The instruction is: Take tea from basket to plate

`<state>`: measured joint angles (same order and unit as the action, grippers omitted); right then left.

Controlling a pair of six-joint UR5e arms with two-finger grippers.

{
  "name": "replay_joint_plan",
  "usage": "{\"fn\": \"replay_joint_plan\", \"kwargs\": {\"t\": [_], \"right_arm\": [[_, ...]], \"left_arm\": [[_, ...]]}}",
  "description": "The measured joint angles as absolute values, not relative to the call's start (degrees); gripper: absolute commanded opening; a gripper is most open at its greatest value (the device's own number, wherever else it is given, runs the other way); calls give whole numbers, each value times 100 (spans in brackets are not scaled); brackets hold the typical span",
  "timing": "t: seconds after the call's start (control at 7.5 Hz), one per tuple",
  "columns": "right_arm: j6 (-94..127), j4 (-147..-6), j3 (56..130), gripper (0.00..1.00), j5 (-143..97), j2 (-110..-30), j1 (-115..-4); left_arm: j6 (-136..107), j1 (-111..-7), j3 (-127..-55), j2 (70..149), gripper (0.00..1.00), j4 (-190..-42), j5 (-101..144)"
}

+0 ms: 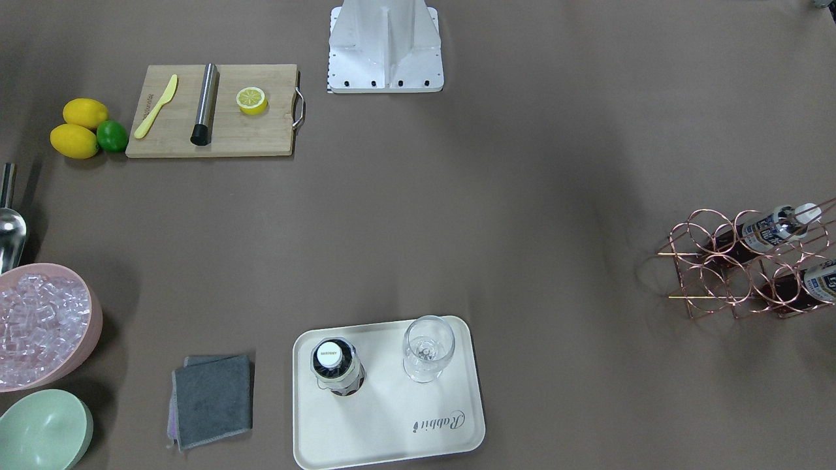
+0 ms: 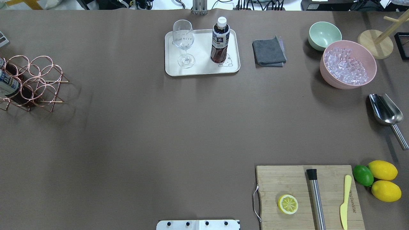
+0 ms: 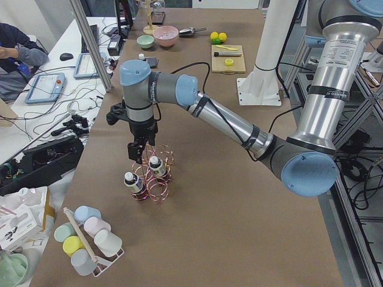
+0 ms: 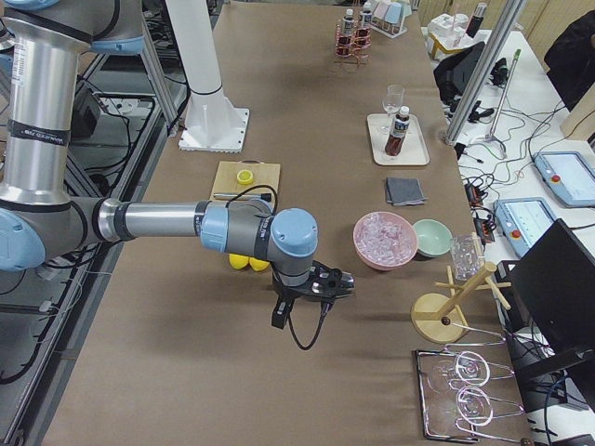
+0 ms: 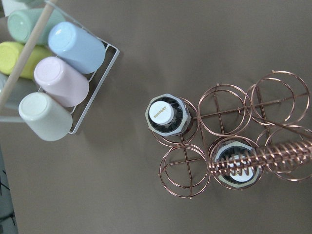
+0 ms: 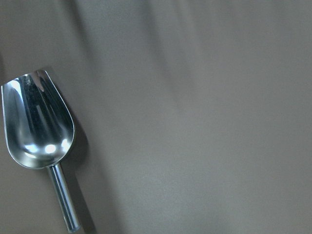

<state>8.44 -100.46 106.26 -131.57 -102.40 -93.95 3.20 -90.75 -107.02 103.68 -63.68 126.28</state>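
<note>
Cream plate [image 1: 307,418], near the operators' edge in the front-facing view, carries one tea bottle [image 1: 336,365]. It stands upright, cap up, just beside a stemmed glass [image 1: 428,349]. Well apart, on the robot's left, the copper basket [image 1: 718,261] holds two more bottles [image 1: 777,225].

From overhead, the bottle on the plate has its long axis vertical. The basket sits at the picture's left edge, and no arm shows.

Along the table from the left end, the left gripper [image 3: 139,156] hangs just above the basket, over the farther bottle. Its jaws are apart. Both bottles stand cap-up in their rings, leaning slightly.

From the right end, the right gripper [image 4: 327,282] hovers over bare table near the pink tub of ice [image 4: 383,238]. Its jaws are apart too.

The left wrist camera looks almost straight down on two white caps, so each bottle's long axis points at the lens. A copper coil [image 5: 258,158] crosses over one cap. A lift there would likely catch on the wire. The light basket could also ride up with a bottle whose shoulder snags its ring. Another bottle set on the plate might knock the glass.

The right wrist camera shows only a steel scoop [image 6: 39,122].
</note>
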Motion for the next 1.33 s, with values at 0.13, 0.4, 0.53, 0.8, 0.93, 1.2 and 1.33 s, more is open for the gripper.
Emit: {"fn": "replay_joint_plan", "kwargs": {"t": [0.13, 0.4, 0.53, 0.8, 0.93, 1.2, 1.33], "right_arm": [[844, -10046, 10626, 100, -13157, -10240, -9395], [844, -10045, 10626, 100, -13155, -10239, -9396], [844, -10046, 10626, 100, -13156, -10239, -9396], [844, -10046, 10626, 100, -13157, -10239, -9399], [844, -10046, 10626, 100, -13157, -10239, -9400], [844, -10046, 10622, 100, -13150, -10239, -9400], [844, -10046, 10620, 100, -13149, -10239, -9402]], "left_arm": [[-143, -9110, -10692, 10341, 98, -6338, 12641], [-415, -9128, -10589, 10125, 98, -6526, 12768], [-429, -9140, -10344, 9955, 98, -6896, 12980], [-414, -9265, -9928, 9469, 98, -7762, 13198], [-410, -9340, -9789, 9323, 98, -7959, 13226], [-414, -9435, -9513, 9225, 98, -8074, 13381], [-401, -9454, -9368, 9216, 98, -8115, 13475]]}}
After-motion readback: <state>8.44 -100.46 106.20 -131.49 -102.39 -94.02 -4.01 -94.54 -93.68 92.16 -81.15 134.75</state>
